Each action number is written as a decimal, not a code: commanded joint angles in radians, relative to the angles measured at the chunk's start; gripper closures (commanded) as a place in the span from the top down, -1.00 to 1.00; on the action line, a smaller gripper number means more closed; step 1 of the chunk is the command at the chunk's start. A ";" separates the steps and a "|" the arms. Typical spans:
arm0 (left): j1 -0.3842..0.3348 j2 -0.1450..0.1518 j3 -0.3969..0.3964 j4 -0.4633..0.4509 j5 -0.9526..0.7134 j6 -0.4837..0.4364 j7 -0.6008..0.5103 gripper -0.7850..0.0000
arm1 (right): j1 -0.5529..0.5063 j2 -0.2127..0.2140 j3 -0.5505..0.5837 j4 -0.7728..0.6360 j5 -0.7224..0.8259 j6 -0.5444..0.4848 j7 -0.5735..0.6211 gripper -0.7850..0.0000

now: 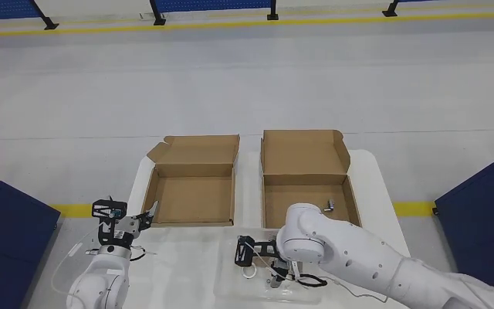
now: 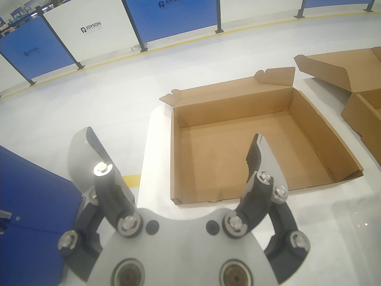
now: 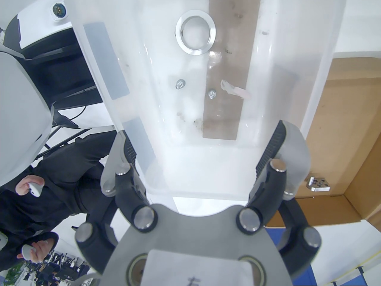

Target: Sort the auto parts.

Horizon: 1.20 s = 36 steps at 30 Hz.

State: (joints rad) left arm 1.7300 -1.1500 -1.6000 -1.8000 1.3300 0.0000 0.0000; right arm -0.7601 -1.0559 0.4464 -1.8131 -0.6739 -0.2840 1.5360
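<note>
Cardboard makes up the two open boxes that sit side by side on the white bench (image 1: 185,251), lids folded back away from the robot. The left box (image 1: 193,199) has a bare floor. The right box (image 1: 309,197) holds one flat metal plate (image 3: 318,183), which lies in the right half of its floor.

In front of the boxes, nearer the robot, stands a clear bin (image 3: 327,31). On its floor are a metal ring (image 3: 179,34), well apart from the right hand's fingers, and closer in a first stud (image 3: 180,84) and a second stud (image 3: 212,94), both standing on end and near each other. A pale scrap of plastic (image 3: 235,90) lies just beside the second stud.

The right hand (image 3: 201,132) hangs over the near end of the bin with its fingers spread wide and nothing between them. The left hand (image 2: 173,133) is held above the bench's left front part, facing the left box's near wall. It is equally wide open and grips nothing.
</note>
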 commanded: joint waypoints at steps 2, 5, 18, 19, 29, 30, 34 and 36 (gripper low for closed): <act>0.000 0.000 0.000 0.000 0.000 0.000 0.000 1.00 | 0.000 0.000 0.001 0.000 -0.001 0.000 0.000 1.00; 0.000 0.000 0.000 0.000 0.000 0.000 0.000 1.00 | 0.000 0.000 0.001 0.000 -0.001 0.000 0.000 1.00; 0.000 0.000 0.000 0.000 0.000 0.000 0.000 1.00 | -0.039 -0.024 -0.062 0.071 -0.092 0.011 -0.071 1.00; 0.000 0.000 0.000 0.000 0.000 0.000 0.000 1.00 | -0.039 -0.027 -0.067 0.085 -0.097 0.012 -0.072 1.00; 0.000 0.000 0.000 0.000 0.000 0.000 0.000 1.00 | -0.033 -0.052 -0.093 0.159 -0.132 0.045 -0.071 1.00; 0.000 0.000 0.000 0.000 0.000 0.000 0.000 1.00 | -0.033 -0.052 -0.093 0.159 -0.132 0.045 -0.071 1.00; 0.000 0.000 0.000 0.000 0.000 0.000 0.000 1.00 | -0.035 -0.053 -0.093 0.158 -0.135 0.046 -0.079 1.00; 0.000 0.000 0.000 0.000 0.000 0.000 0.000 1.00 | -0.045 -0.052 -0.094 0.161 -0.159 0.042 -0.111 1.00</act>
State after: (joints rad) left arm 1.7300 -1.1500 -1.6000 -1.8000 1.3300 0.0000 0.0000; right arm -0.7996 -1.1083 0.3530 -1.6540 -0.8177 -0.2397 1.4497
